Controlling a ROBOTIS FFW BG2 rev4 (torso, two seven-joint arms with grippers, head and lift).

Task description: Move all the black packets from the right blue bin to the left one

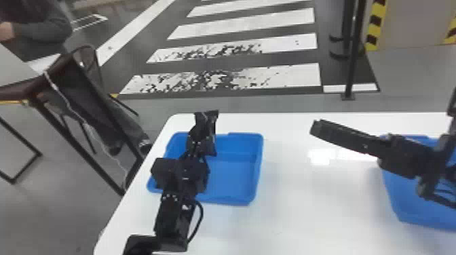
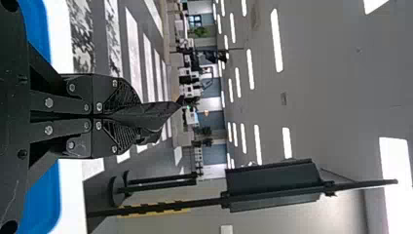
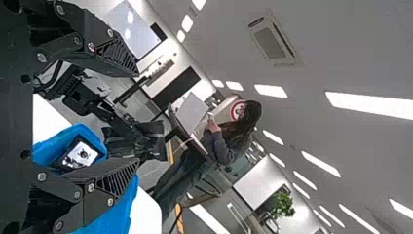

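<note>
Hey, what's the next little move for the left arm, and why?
I'd probably tip the left claw down toward the left blue bin, keeping its grip. It is closed on a black packet that points outward, and from the head camera the packet overlaps the bin's far rim, so letting go now might miss.

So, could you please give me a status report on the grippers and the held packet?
Left gripper shut on black packet, raised at left bin. Right gripper open, empty. No obstruction seen at that bin.
</note>
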